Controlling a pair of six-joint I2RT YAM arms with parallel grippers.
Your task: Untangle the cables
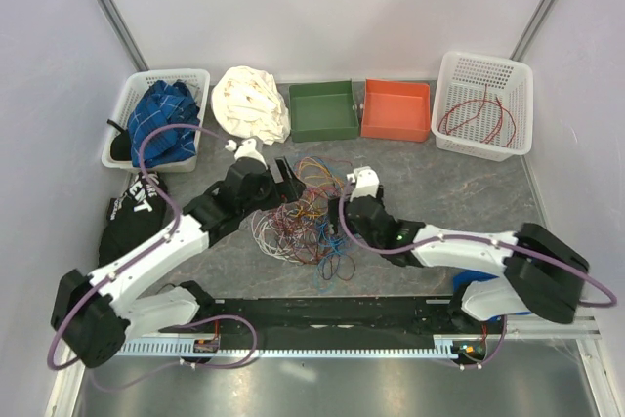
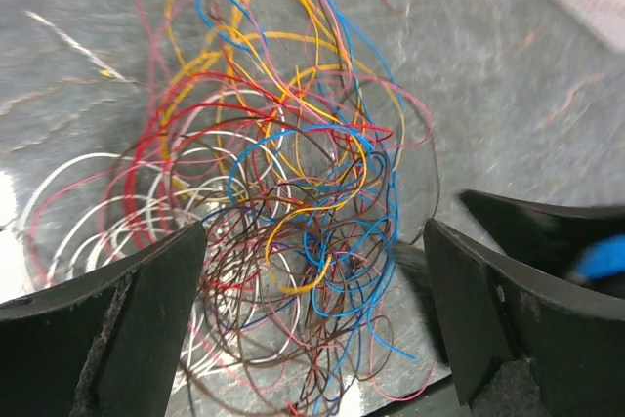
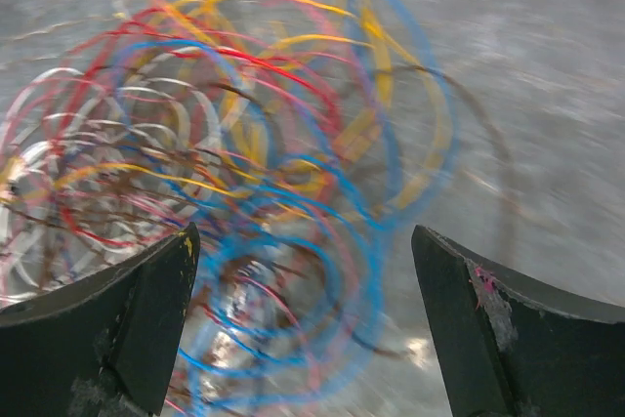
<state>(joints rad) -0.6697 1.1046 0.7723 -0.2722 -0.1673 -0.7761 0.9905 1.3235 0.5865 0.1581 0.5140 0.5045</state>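
Dozens of thin wires make up the cables (image 1: 303,217), heaped in one loose knot on the grey bench (image 1: 439,183) between my two arms. I judge them feather-light, limp and springy. Pull one loop and the whole nest will likely drag along, and pinching several at once would only tighten it. The best hold looks to be a single strand on the fringe, such as the white loops at the left edge or the blue loops trailing on the near side, rather than the dense brown and blue core. My left tool (image 2: 312,251) hangs over the knot from the left, fingers spread wide, with only the wires below showing between them. My right tool (image 3: 303,251) leans in low from the right, likewise gaping and empty, though its view is blurred.
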